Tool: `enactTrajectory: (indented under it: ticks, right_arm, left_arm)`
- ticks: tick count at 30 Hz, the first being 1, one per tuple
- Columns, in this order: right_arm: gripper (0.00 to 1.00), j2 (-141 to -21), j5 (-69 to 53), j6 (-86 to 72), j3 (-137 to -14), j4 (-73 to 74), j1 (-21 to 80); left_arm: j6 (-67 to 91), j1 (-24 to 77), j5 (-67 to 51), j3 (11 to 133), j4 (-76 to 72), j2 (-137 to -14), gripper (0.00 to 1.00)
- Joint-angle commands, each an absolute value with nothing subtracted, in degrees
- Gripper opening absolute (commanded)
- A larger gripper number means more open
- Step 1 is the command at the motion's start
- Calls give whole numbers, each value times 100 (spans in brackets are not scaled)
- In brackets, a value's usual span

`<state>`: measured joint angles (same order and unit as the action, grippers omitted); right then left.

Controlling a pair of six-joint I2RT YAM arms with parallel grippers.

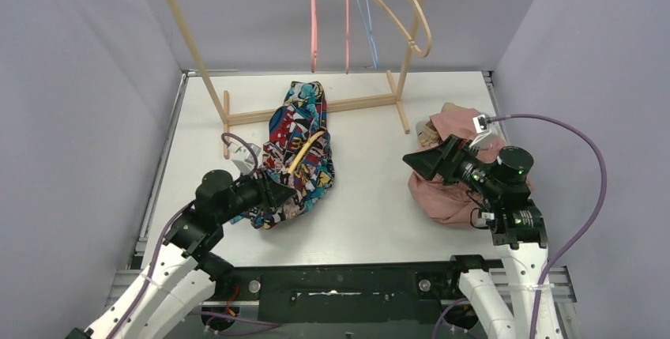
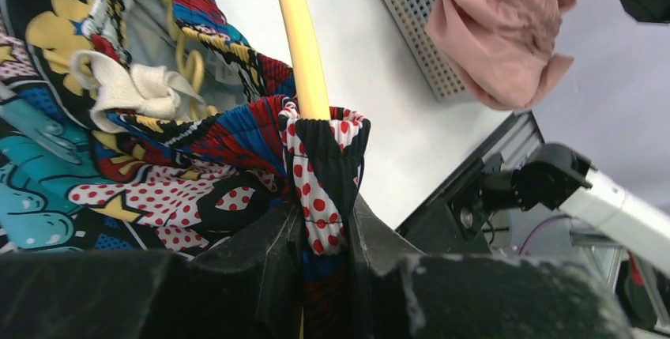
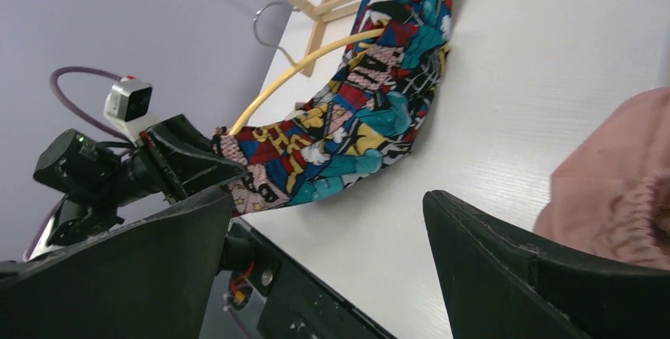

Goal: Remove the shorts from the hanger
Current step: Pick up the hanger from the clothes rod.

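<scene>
The comic shorts [image 1: 296, 157] lie on the table [image 1: 371, 205] just in front of the wooden rack [image 1: 316, 108], with a yellow hanger [image 2: 302, 47] running through the waistband. Left gripper [image 2: 324, 224] is pinched narrow on that waistband, red-dotted fabric bunched between its fingers right where the hanger comes out. Right gripper [image 3: 328, 232] stands wide with nothing in it. It hovers over the table beside the pink shorts [image 1: 454, 193] — heaped at the right, with beige cloth [image 1: 430, 132] poking out behind.

Multicoloured comic-print cloth shorts [image 3: 371, 94] lie on the white table [image 3: 553, 54], a yellow curved hanger [image 3: 316, 58] threaded inside, the left gripper [image 3: 213, 157] pinching their waistband.
</scene>
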<state>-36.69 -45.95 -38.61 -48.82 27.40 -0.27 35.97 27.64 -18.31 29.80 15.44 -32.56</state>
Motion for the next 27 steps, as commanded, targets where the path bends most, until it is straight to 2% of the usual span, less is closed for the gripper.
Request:
enactTrajectory:
  ticks: [1, 6, 13, 16, 20, 27]
  right_arm:
    - [96, -3875, -4123, -4252, -4840, 2093, 777]
    - [96, -4262, -2720, -4489, -4816, 1966, 2356]
    - [92, -4980, -444, -5005, -4742, 1538, 4431]
    - [90, -5073, 19, -5578, -4547, 1233, 4648]
    - [88, -5029, -69, -6065, -4000, 309, 4683]
    - [83, -5038, -10, -6644, -3646, -253, 4693]
  left_arm:
    - [3550, 3693, -1071, 3150, 879, -3457, 0]
    - [3716, 4688, -345, 2924, 179, -3642, 0]
    - [3673, 5946, 785, 3028, -2, -4132, 0]
    - [3683, 6347, 1168, 2956, -230, -4167, 0]
    - [3714, 6593, 1300, 2907, -390, -4333, 0]
    - [3777, 7055, 1657, 2861, -506, -4376, 0]
